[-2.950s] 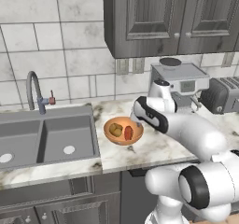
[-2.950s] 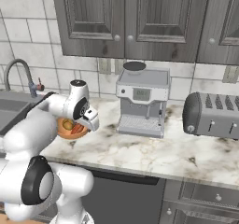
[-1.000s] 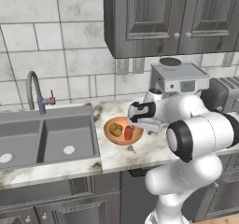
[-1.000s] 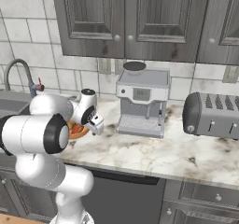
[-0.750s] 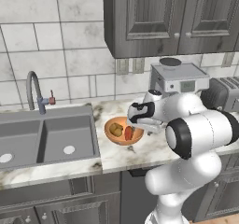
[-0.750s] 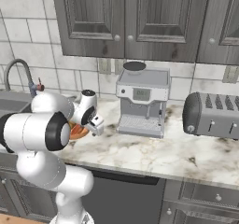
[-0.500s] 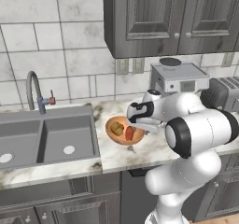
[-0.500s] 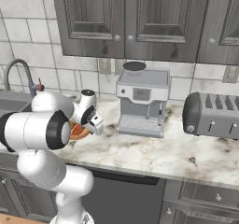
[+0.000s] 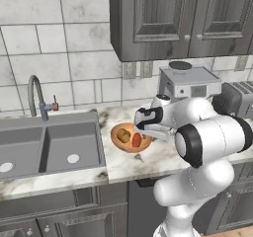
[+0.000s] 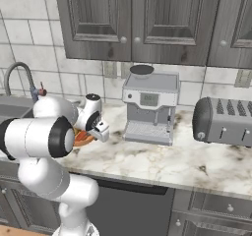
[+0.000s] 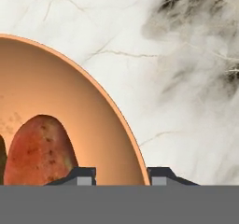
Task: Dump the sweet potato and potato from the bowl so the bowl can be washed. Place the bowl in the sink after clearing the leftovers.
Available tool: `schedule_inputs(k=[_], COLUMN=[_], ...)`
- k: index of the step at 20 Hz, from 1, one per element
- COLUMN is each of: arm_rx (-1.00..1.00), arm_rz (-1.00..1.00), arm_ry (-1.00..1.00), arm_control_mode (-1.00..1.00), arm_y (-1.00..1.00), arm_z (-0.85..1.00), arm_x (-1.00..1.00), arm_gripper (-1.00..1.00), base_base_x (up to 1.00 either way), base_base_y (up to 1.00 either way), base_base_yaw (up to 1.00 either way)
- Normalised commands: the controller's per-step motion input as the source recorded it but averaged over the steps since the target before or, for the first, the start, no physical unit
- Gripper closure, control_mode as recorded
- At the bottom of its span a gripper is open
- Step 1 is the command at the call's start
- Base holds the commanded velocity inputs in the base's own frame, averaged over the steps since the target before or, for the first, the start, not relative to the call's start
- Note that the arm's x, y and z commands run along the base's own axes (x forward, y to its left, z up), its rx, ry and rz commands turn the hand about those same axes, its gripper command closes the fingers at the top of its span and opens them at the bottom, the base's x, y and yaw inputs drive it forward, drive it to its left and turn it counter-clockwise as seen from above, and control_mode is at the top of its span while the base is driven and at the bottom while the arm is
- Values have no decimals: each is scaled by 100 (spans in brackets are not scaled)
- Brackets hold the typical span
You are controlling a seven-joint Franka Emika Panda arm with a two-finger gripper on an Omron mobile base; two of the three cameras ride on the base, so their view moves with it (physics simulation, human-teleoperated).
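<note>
The orange-brown bowl (image 9: pixel 118 130) sits on the marble counter right of the sink (image 9: pixel 49 147), its right side tipped up slightly. Inside lie the reddish sweet potato (image 9: pixel 137 140) and, to its left, the yellowish potato (image 9: pixel 123 136). My gripper (image 9: pixel 148 132) comes in from the right and is shut on the bowl's right rim. In the hand view the fingertips (image 11: pixel 86 174) straddle the bowl's rim (image 11: pixel 116 111), one inside beside the sweet potato (image 11: pixel 39 148), one outside over the marble. From the right base view my own arm hides most of the bowl (image 10: pixel 81 137) behind the gripper (image 10: pixel 102 131).
A curved faucet (image 9: pixel 34 90) with a red handle stands behind the double sink. A grey coffee machine (image 10: pixel 147 104) stands against the wall right of the bowl, and a toaster (image 10: pixel 221 122) farther right. Bare marble counter (image 10: pixel 162 156) lies in front of them.
Over the last second the jaws narrowed onto the bowl's right rim, and that side of the bowl has tipped up a little. The arm barely shifted.
</note>
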Motion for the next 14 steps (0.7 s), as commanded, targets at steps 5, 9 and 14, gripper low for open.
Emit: schedule_inputs(k=[5, 9, 14], arm_rx=[-1, -3, -2], arm_rz=[0, 0, 0], arm_ry=[-23, -36, -36], arm_control_mode=[-100, -100, -100], arm_y=[4, 17, 33], arm_z=[13, 28, 38], arm_x=[-27, -43, -36], arm_gripper=[100, 100, 100], base_base_x=[0, 0, 0], base_base_y=[0, 0, 0], base_base_yaw=[0, 0, 0])
